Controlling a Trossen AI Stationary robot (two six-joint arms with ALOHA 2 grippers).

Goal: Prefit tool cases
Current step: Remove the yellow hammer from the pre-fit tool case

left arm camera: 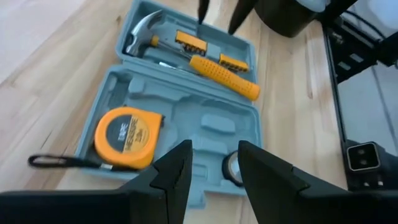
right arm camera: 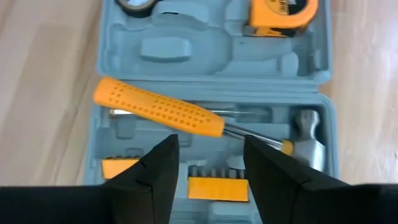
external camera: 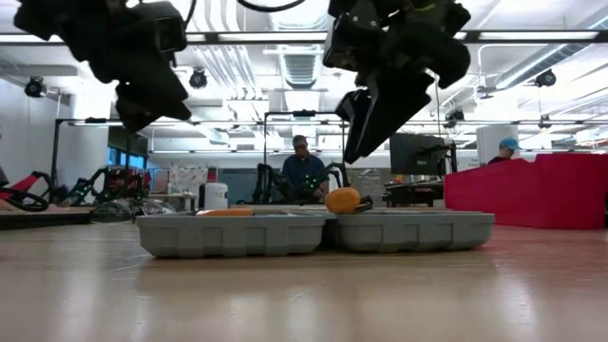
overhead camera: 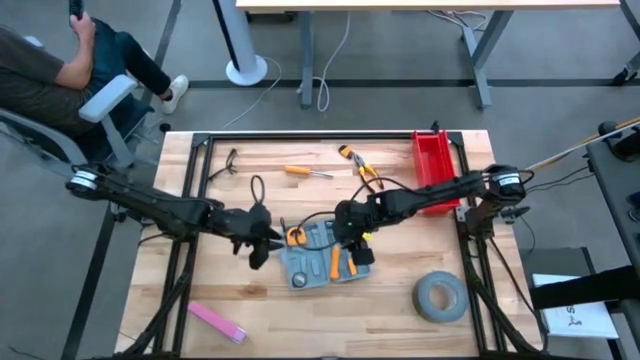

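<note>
The blue-grey tool case lies open on the wooden table, both halves flat. It holds a yellow tape measure, a hammer with an orange handle, yellow bit holders and a small tape roll. My left gripper hovers open just left of the case, over its tape-measure half. My right gripper hangs open above the hammer half, fingers pointing down, clear of the tools.
A red bin stands at the far right, a grey tape roll near right, a pink strip near left. Pliers and a screwdriver lie behind the case. A person sits beyond the far left corner.
</note>
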